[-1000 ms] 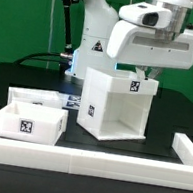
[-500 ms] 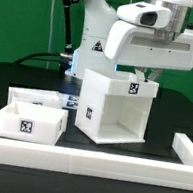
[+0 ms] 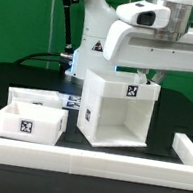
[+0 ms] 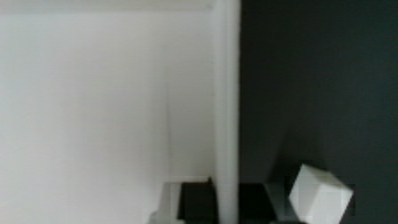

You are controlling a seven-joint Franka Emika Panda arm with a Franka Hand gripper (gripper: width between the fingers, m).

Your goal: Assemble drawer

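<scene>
The white boxy drawer housing (image 3: 107, 111) stands on the black table with its open front toward the camera and a marker tag at the middle of its front top band. My gripper (image 3: 143, 77) sits on the housing's top right edge. In the wrist view the housing's thin side wall (image 4: 226, 90) runs between my two dark fingers (image 4: 192, 202), and my gripper (image 4: 228, 202) is shut on it. Two open-top trays lie at the exterior view's left: the front one (image 3: 26, 124) carries a tag, the other (image 3: 38, 99) lies behind it.
A long low white rail (image 3: 84, 162) edges the table's front and both sides. The marker board (image 3: 71, 105) lies flat between the trays and the housing. A white angled piece (image 4: 320, 192) shows beside my fingers; I cannot tell what it is.
The housing has shifted slightly toward the camera with my gripper still on its top right edge. The trays have not moved.
</scene>
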